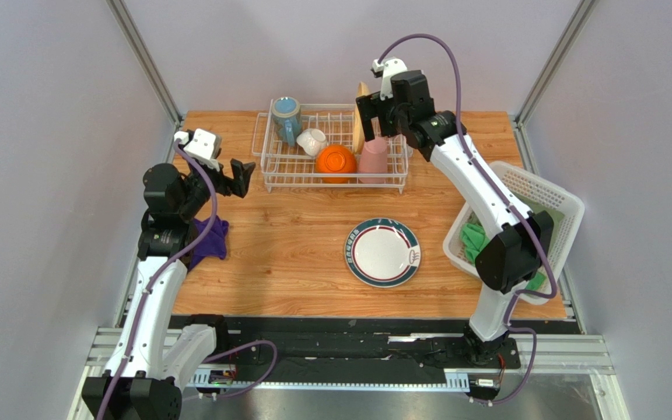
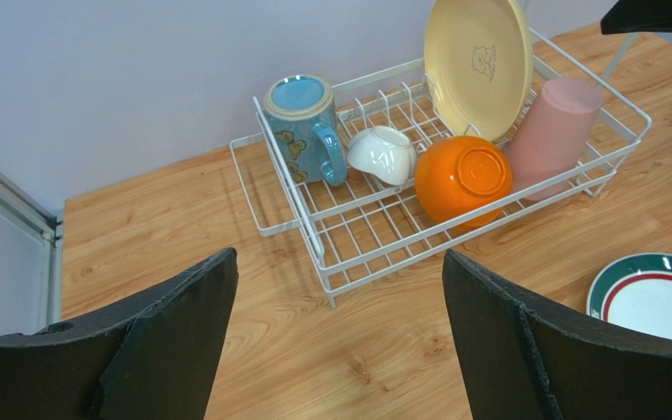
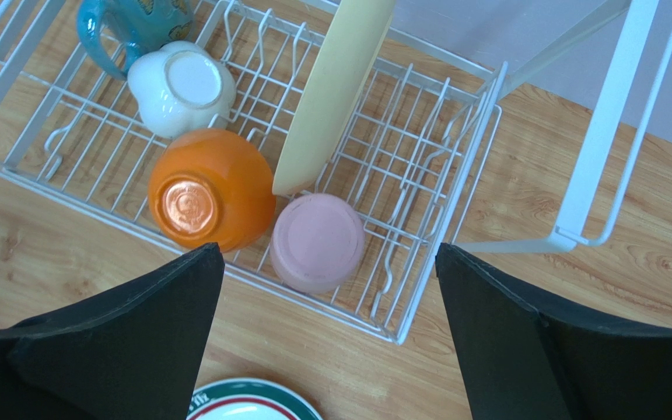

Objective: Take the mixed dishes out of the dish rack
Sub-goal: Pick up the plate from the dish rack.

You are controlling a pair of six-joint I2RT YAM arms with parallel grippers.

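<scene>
The wooden table (image 1: pixel 287 254) fills the floor of the booth, and the white wire dish rack (image 1: pixel 331 166) sits at the middle of its far side. A white lattice basket (image 1: pixel 559 210) rests at the right edge with a green cloth (image 1: pixel 474 238) in it.

The right gripper (image 3: pixel 326 254) hangs above the rack's right end, fingers spread wide and gripping nothing. The left gripper (image 2: pixel 338 262) hovers off the rack's left end, just as wide and empty.

A dark-rimmed plate (image 1: pixel 382 252) lies flat on the table in front of the rack. Inside the rack a yellow plate (image 2: pixel 478 66) stands on edge. A pink tumbler (image 2: pixel 554 131) stands mouth down near it, beside an upturned orange bowl (image 2: pixel 462 179). A blue mug (image 2: pixel 300 131) is at the left end, a tipped white bowl (image 2: pixel 383 156) next to it.

A purple cloth (image 1: pixel 211 238) lies by the left arm.
</scene>
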